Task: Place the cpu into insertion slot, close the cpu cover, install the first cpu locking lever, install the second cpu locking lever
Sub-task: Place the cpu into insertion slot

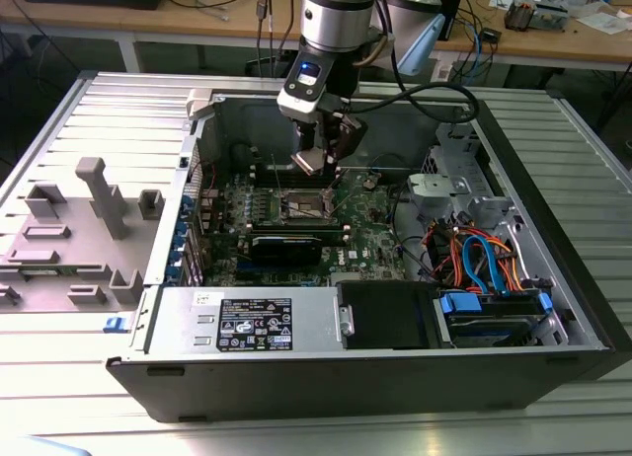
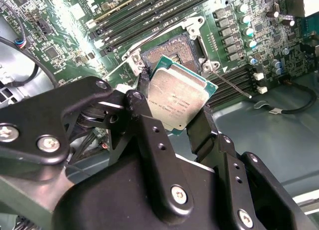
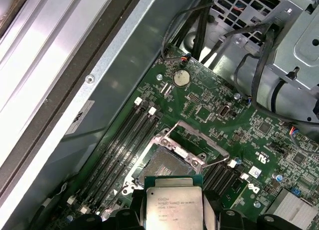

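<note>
My gripper (image 1: 318, 158) is shut on the cpu (image 1: 309, 161), a flat square chip with a silvery-tan top, and holds it tilted in the air just above the insertion slot (image 1: 304, 207) on the green motherboard. In both wrist views the cpu (image 2: 177, 95) (image 3: 173, 202) sits clamped by its edges between the black fingers (image 2: 144, 98). The insertion slot (image 2: 172, 51) (image 3: 162, 165) lies bare beneath it. The cpu cover (image 3: 193, 136) stands swung up at the slot's right side. A thin locking lever (image 2: 232, 85) sticks out loose beside the slot.
Long black memory slots (image 3: 122, 140) flank the socket. The open computer case (image 1: 148, 382) has tall metal walls around the board. A power supply (image 1: 247, 323) and a drive bay with blue and orange cables (image 1: 484, 259) lie toward the exterior view's front and right. A grey fixture (image 1: 94, 194) stands outside the case at the left.
</note>
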You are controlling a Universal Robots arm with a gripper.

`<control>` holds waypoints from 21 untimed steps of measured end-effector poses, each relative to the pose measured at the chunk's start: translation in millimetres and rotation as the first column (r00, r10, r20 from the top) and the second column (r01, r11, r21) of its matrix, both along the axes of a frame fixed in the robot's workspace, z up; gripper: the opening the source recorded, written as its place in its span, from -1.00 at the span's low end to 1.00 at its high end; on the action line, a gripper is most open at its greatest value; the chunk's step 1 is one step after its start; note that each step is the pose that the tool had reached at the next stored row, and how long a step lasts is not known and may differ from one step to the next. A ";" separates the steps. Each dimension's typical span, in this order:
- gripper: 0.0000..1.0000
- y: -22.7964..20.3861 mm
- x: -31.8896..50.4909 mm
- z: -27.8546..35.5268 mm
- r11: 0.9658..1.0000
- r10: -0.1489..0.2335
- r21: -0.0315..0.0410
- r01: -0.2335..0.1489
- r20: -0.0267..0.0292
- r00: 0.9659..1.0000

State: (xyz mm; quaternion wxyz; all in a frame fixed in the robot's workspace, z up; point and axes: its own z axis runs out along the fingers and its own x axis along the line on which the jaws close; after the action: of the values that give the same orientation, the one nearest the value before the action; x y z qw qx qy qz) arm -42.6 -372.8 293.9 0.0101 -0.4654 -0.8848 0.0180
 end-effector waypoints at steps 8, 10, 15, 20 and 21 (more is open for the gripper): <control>0.09 0.0 0.0 -0.2 1.000 -0.019 0.000 0.019 0.000 1.000; 0.09 0.0 0.0 -0.2 1.000 -0.025 0.000 0.025 0.000 1.000; 0.09 0.0 0.0 -0.3 0.999 -0.044 0.000 0.044 0.000 0.999; 0.09 0.0 0.0 -0.4 0.998 -0.058 0.000 0.058 0.000 0.998; 0.09 0.0 0.0 -0.4 0.998 -0.060 0.000 0.060 0.000 0.998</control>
State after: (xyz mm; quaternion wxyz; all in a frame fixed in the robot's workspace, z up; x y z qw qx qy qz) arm -42.6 -372.8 293.5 0.0106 -0.4920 -0.8704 0.0177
